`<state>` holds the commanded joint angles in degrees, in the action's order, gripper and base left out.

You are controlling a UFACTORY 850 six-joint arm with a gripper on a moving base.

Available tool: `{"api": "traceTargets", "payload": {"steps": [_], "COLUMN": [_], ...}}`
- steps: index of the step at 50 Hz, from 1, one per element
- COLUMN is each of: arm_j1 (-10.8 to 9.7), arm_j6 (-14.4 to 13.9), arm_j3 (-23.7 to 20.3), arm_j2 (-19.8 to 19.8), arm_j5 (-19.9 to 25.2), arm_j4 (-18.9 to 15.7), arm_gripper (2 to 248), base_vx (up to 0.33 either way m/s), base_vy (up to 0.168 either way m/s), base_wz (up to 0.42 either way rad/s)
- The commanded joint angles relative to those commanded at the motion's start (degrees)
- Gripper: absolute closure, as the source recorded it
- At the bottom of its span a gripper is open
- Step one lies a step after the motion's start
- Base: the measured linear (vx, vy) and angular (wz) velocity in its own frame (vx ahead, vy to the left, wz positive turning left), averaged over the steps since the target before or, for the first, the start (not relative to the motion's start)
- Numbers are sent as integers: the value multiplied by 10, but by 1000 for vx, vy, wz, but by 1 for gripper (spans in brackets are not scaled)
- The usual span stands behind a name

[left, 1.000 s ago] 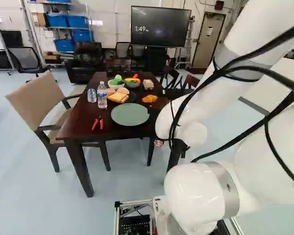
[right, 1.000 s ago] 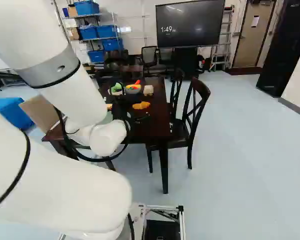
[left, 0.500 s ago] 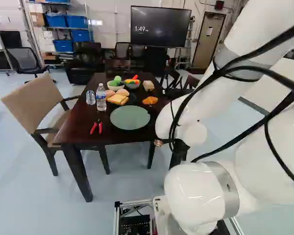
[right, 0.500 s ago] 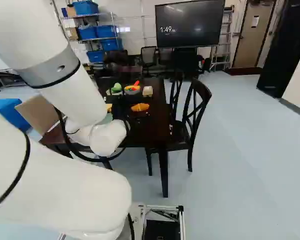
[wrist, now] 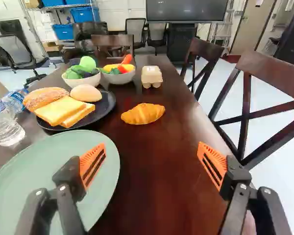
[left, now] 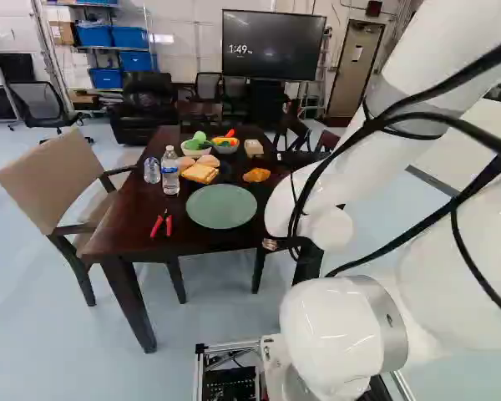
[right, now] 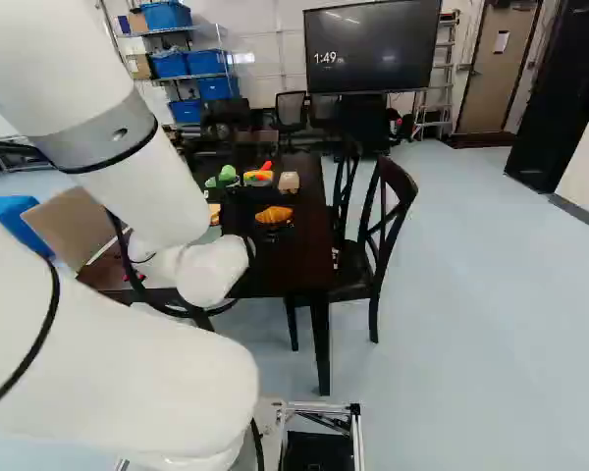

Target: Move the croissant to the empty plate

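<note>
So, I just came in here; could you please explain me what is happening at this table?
The robot arm holds nothing at the moment. Its gripper is open, and the croissant lies ahead of it, directly on the table. The green plate, where the croissant should go, is empty. The black plate has bread on it.

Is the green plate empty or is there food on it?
Empty: the green plate is bare; the croissant lies on the table beyond.

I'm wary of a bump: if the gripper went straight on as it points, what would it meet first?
Probably the croissant, ahead on the table, though the gripper may ride higher than it looks.
</note>
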<state>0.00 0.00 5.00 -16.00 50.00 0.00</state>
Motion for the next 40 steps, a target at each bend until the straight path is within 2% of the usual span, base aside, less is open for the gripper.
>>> {"api": "traceTargets", "payload": {"steps": [24,40], "arm_j1": [0,0], "arm_j6": [0,0], "arm_j3": [0,0], "arm_j2": [0,0], "arm_j5": [0,0], "arm_j4": [0,0], "arm_gripper": [3,3], "base_vx": [61,3], "base_vy": [2,0], "base_wz": [-6,0]}}
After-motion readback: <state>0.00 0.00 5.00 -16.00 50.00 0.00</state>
